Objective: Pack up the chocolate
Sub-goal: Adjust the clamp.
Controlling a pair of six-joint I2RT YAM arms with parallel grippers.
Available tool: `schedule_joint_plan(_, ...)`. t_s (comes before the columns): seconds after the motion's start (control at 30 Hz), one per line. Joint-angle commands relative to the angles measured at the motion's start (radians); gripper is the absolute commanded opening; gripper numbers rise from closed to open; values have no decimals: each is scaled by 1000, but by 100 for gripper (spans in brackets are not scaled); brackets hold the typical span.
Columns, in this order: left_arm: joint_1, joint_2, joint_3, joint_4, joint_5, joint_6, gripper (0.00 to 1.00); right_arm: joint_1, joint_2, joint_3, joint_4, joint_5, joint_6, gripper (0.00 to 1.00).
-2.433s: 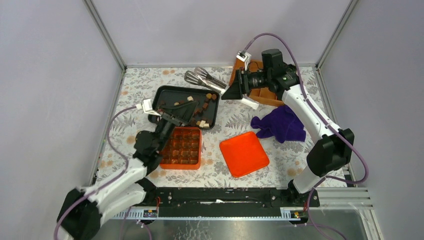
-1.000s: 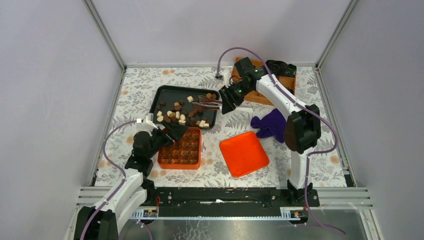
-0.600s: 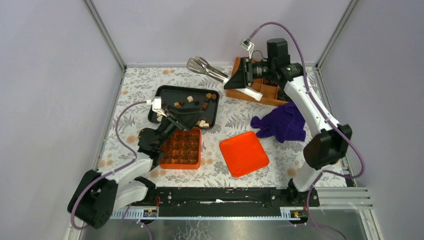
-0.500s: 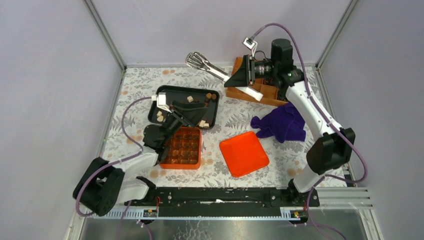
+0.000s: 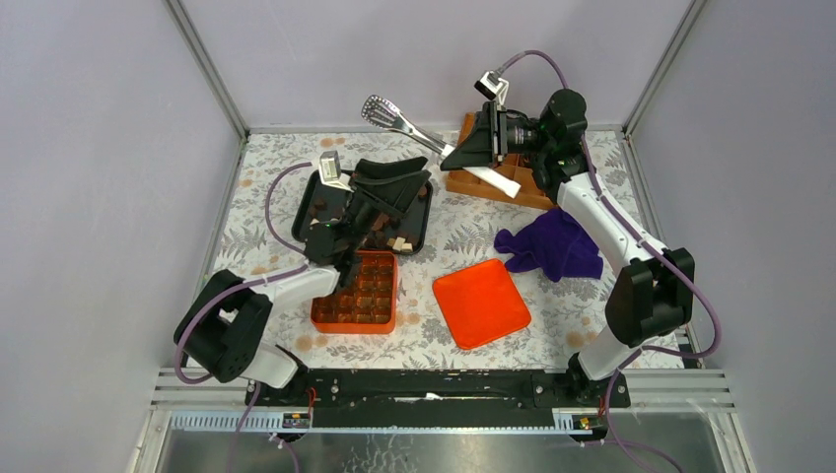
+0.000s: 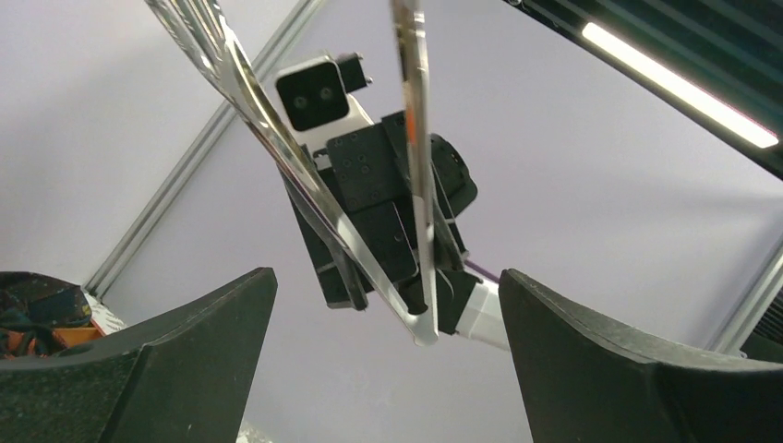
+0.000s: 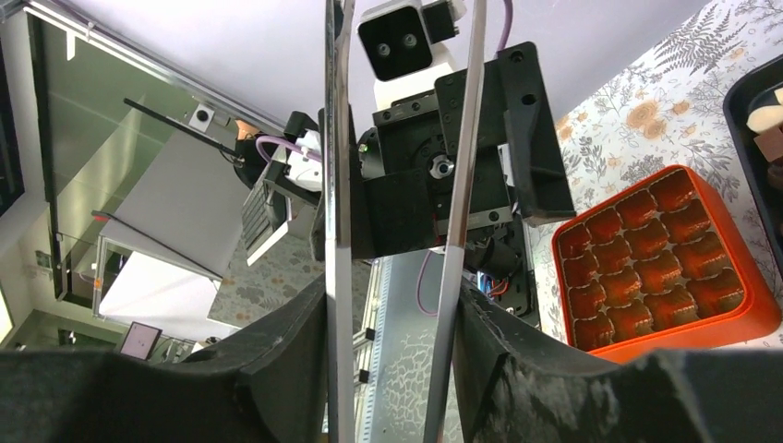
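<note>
Risks a clash above the surface (image 5: 592, 305), with both arms raised toward each other. Hangs over the black tray (image 5: 420, 233) with the left end effector (image 5: 409, 187) spread wide and empty; could clip the rim or scatter pieces if lowered carelessly. Grips metal tongs (image 5: 394, 116) in the right end effector (image 5: 458, 163), high near the back; might drop them onto the orange compartment box (image 5: 355, 328) through a misaligned hand-over. Finds the chocolate (image 5: 399, 242) loose in the tray, none seated in the box cells.
</note>
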Motion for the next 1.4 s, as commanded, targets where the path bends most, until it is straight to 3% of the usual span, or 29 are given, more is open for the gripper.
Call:
schedule_joint_plan(0.0, -10, 19, 46, 81, -98, -26, 99, 2, -42, -1, 130, -29, 68, 52)
schedule_joint_plan(0.37, -21, 65, 112, 74, -194, -93, 97, 15, -45, -25, 95, -33, 22, 51)
schedule_joint_plan(0.63, -34, 68, 140, 4, -241, -101, 83, 19, -50, -3, -94, -21, -143, 51)
schedule_joint_plan(0.87, -37, 71, 143, -54, -249, -114, 64, 25, -57, 28, -271, -7, -295, 51)
schedule_joint_plan(1.2, -44, 76, 141, -68, -255, -120, 38, 25, -64, 24, -298, 2, -312, 43)
schedule_joint_plan(1.37, -48, 75, 135, -68, -262, -121, 32, 26, -70, 16, -299, 4, -309, 37)
